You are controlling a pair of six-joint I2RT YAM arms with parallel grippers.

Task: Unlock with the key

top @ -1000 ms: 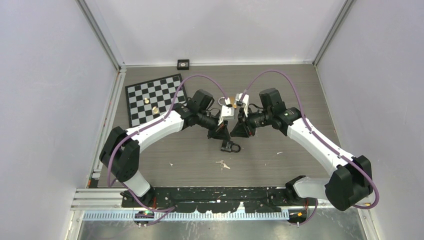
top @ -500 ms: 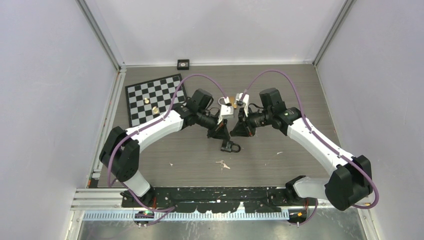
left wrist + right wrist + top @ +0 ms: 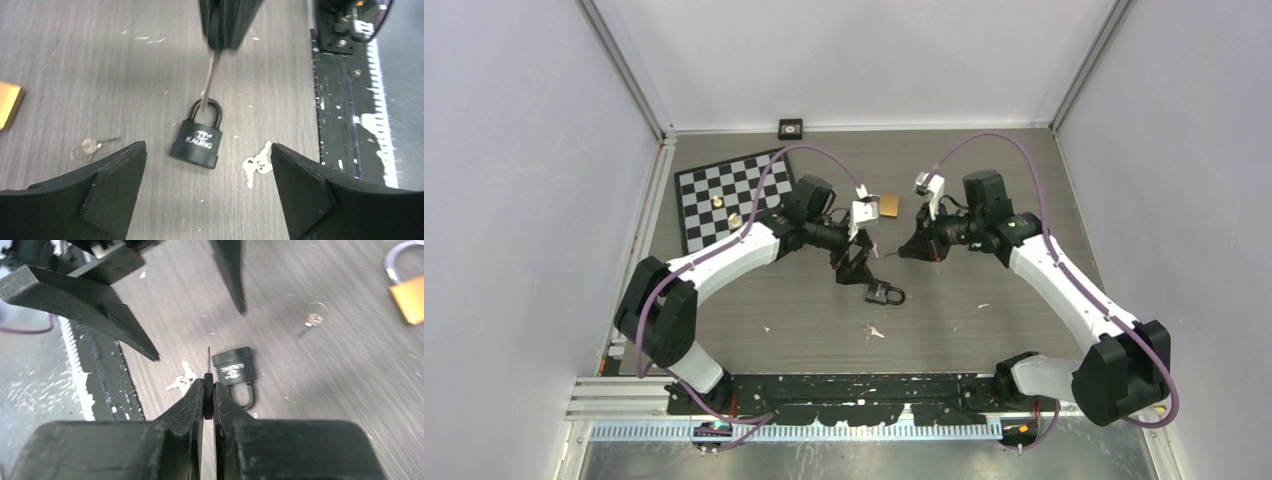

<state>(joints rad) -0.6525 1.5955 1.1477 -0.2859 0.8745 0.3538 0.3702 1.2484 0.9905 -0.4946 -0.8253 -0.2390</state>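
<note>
We read this as a robotics lab test cell, not a home or shop. Plain white walls point(image 3: 864, 60) box in the surface point(image 3: 984, 170) on three sides, with aluminium frame posts point(image 3: 624, 65) at the far corners. Two white arms, left arm point(image 3: 724, 255) and right arm point(image 3: 1064, 285), are bolted to a black rail point(image 3: 864, 385) along the near edge, and purple cables point(image 3: 809, 152) loop over them. A black-and-white checkerboard point(image 3: 724, 190) lies by the far-left corner. A small black square fixture point(image 3: 791, 127) sits at the far edge.
</note>
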